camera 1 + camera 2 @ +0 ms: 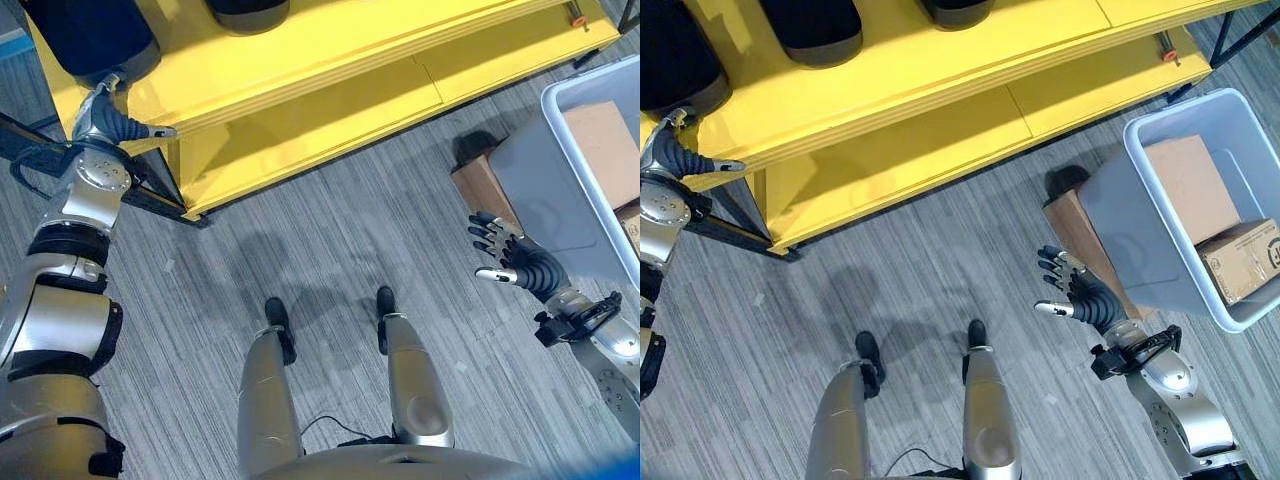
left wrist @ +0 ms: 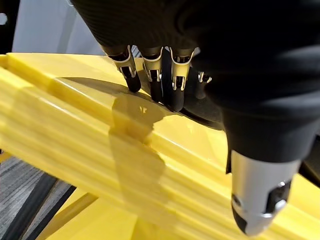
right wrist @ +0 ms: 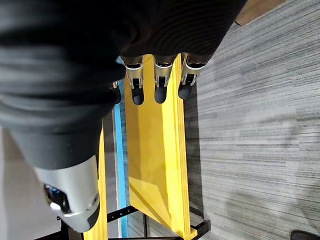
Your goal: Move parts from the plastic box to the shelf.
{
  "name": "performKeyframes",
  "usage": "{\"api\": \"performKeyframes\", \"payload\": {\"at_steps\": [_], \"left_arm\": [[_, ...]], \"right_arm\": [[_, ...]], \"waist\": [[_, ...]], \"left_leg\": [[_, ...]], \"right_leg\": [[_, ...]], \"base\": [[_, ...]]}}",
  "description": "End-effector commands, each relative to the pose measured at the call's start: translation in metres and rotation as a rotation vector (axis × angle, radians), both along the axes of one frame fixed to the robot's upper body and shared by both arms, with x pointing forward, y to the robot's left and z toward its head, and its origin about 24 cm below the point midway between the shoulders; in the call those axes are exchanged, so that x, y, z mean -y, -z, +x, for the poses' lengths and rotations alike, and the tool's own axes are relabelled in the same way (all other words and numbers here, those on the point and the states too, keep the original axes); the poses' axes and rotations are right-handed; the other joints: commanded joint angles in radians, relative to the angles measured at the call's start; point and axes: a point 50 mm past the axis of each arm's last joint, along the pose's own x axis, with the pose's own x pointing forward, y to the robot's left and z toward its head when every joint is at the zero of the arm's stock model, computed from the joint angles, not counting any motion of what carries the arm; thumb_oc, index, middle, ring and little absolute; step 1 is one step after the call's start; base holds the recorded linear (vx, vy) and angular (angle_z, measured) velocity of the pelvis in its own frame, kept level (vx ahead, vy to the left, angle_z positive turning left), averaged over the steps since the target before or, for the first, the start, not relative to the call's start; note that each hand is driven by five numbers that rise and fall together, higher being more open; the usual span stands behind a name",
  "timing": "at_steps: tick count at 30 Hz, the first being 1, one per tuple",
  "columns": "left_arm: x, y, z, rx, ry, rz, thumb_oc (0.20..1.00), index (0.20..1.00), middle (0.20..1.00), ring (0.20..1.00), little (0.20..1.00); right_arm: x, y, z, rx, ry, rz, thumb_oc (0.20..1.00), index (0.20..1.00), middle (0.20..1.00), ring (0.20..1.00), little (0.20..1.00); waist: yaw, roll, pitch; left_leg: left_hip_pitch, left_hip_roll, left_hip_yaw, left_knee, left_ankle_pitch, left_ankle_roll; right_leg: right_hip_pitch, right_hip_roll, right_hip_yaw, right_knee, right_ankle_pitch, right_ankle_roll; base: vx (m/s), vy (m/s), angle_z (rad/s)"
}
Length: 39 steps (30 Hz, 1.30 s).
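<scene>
Right eye view: right hand [image 1: 1072, 296] empty, fingers spread, beside plastic box [image 1: 1140, 250]; left hand [image 1: 112, 122] at shelf [image 1: 330, 60] edge, fingers relaxed, holding nothing

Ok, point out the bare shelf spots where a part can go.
The upper shelf board is bare between the dark parts and its front edge, and rightward. The lower board is bare all along. It is crowded at the left end, where the left hand rests by a dark part.
</scene>
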Motion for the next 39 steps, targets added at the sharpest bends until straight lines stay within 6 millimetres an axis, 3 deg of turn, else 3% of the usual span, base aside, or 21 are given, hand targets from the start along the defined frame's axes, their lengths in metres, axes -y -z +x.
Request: {"api": "performKeyframes", "payload": {"at_steps": [1,13,25,31,35,39], "left_arm": [[-0.014,-0.025,-0.007,0.044,-0.037,0.031,1.000,1.000,1.000,1.000,1.000],[-0.029,-0.040,-0.015,0.030,-0.101,0.077,1.000,1.000,1.000,1.000,1.000],[-0.044,-0.027,-0.023,-0.042,-0.159,0.086,1.000,1.000,1.000,1.000,1.000],[-0.043,-0.011,-0.022,-0.095,-0.141,0.072,1.000,1.000,1.000,1.000,1.000],[-0.033,-0.001,-0.016,-0.104,-0.094,0.051,1.000,1.000,1.000,1.000,1.000],[-0.010,0.009,-0.007,-0.095,0.017,0.057,1.000,1.000,1.000,1.000,1.000]], "right_arm": [[0.002,-0.013,-0.002,0.052,-0.015,0.007,1.000,1.000,1.000,1.000,1.000],[0.003,-0.014,0.000,0.051,-0.013,0.020,1.000,1.000,1.000,1.000,1.000],[0.001,-0.009,-0.004,0.025,-0.039,0.022,1.000,1.000,1.000,1.000,1.000],[0.001,-0.013,-0.002,0.034,-0.050,-0.002,1.000,1.000,1.000,1.000,1.000],[0.003,-0.014,-0.001,0.048,-0.035,-0.017,1.000,1.000,1.000,1.000,1.000],[0.004,-0.012,-0.001,0.053,-0.013,-0.026,1.000,1.000,1.000,1.000,1.000]], "waist": [[-0.007,-0.010,-0.059],[-0.016,-0.012,-0.061],[-0.013,-0.007,-0.072],[-0.003,0.006,-0.083],[0.002,0.017,-0.086],[0.015,0.036,-0.089]], "left_leg": [[0.026,-0.007,-0.041,0.008,-0.012,-0.021],[0.018,-0.018,-0.006,0.038,-0.042,-0.001],[0.027,-0.022,-0.014,0.032,-0.040,-0.005],[0.072,-0.024,-0.027,0.003,-0.029,-0.012],[0.114,-0.032,-0.036,-0.022,-0.018,-0.019],[0.159,-0.041,-0.055,-0.053,-0.004,-0.024]], "right_leg": [[0.039,-0.056,0.044,-0.122,0.130,0.030],[0.067,-0.081,0.058,-0.215,0.180,0.052],[0.074,-0.083,0.047,-0.206,0.172,0.048],[0.105,-0.079,0.037,-0.190,0.155,0.041],[0.143,-0.081,0.022,-0.188,0.145,0.037],[0.189,-0.084,0.006,-0.186,0.137,0.034]], "base": [[0.02,0.036,-0.14],[0.04,0.042,-0.07],[0.00,-0.003,0.00],[0.01,-0.033,0.03],[0.01,-0.049,0.07],[0.00,-0.065,0.16]]}}
